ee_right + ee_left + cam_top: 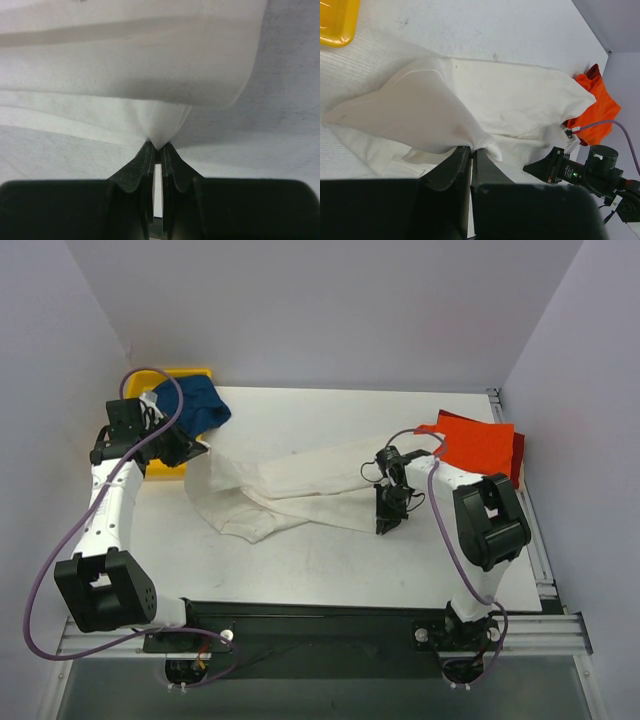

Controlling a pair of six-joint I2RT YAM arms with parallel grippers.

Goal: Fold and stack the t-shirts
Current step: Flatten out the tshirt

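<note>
Large off-white t-shirt (290, 490) mid-frame in top view, bunched into long wrinkled band across table (330, 570). Its left end pinched tight in left gripper (471, 150); fold at right edge pinched tight in right gripper (157, 147). Upper left: dark blue t-shirt (198, 405) overlapping yellow bin (190, 373). Right edge: orange-red t-shirt (478, 443) over dark red t-shirt (518, 452). Open tabletop above and below band.

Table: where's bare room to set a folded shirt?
Free: back strip between dark blue t-shirt and orange-red t-shirt; near strip between off-white t-shirt and table edge. Crowded: the middle, yellow bin corner.
</note>
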